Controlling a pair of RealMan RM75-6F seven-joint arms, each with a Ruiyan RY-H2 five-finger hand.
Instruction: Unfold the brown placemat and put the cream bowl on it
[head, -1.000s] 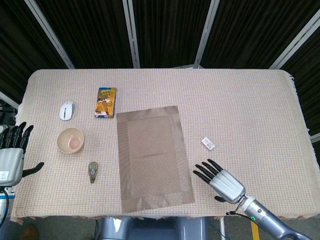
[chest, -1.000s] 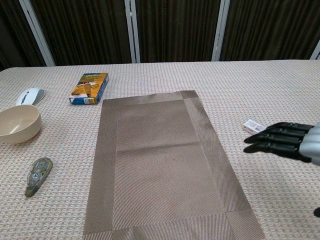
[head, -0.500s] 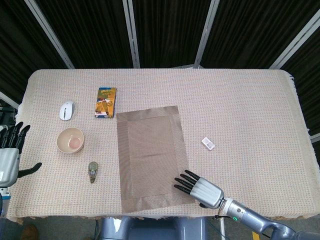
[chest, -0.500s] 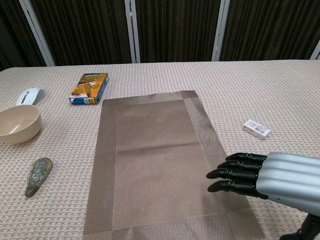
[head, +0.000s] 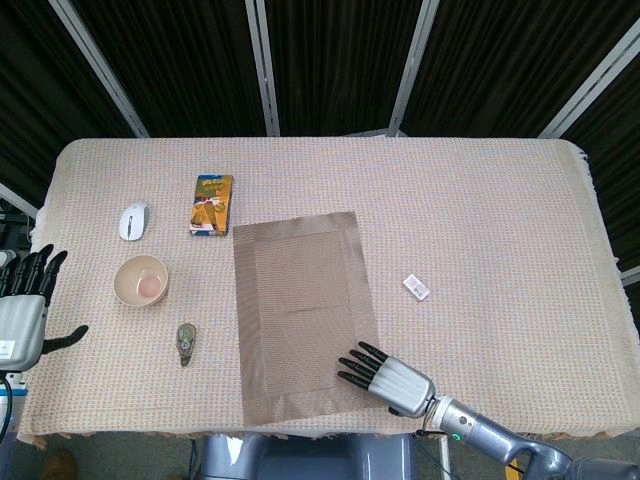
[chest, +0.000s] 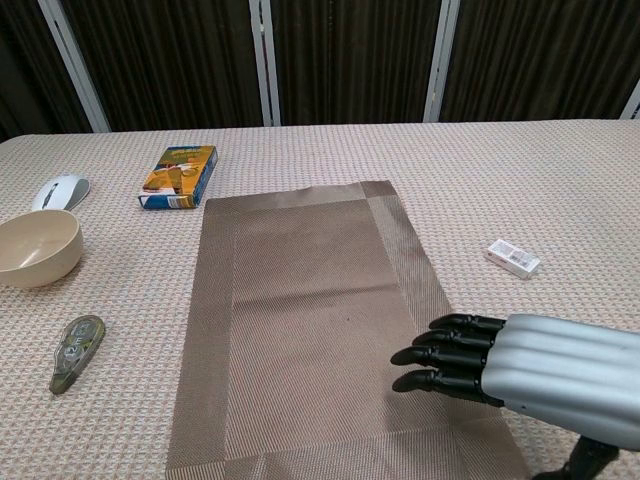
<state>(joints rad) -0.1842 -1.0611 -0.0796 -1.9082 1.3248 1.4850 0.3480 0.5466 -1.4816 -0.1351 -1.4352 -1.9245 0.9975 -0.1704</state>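
While its dark fingers (chest: 447, 353) stretch out flat and slightly apart, the right hand (head: 385, 374) hovers over the near right corner of the placemat (head: 305, 313), holding nothing; whether the fingertips touch the mat cannot be told. The one brown placemat lies flat in the middle of the table (head: 500, 220), long side running away from the robot, with a lighter band around its edge.

Out to the right of the mat, well apart from it, lies one small white box (head: 416, 287). To the left of the mat, near its lower half, one small grey-green tape dispenser (head: 185, 343) rests on the cloth. Beyond that, further left, stands the one cream bowl (head: 141, 280), upright on the table and off the mat; in the head view something pinkish shows at its bottom. Behind the bowl sits one white mouse (head: 133, 221), and beside the mouse, nearer the mat's far left corner, one orange and blue box (head: 212, 203) lies flat.

At the far left edge of the table, the left hand (head: 22, 310) is held level with fingers spread and empty, well apart from the bowl.
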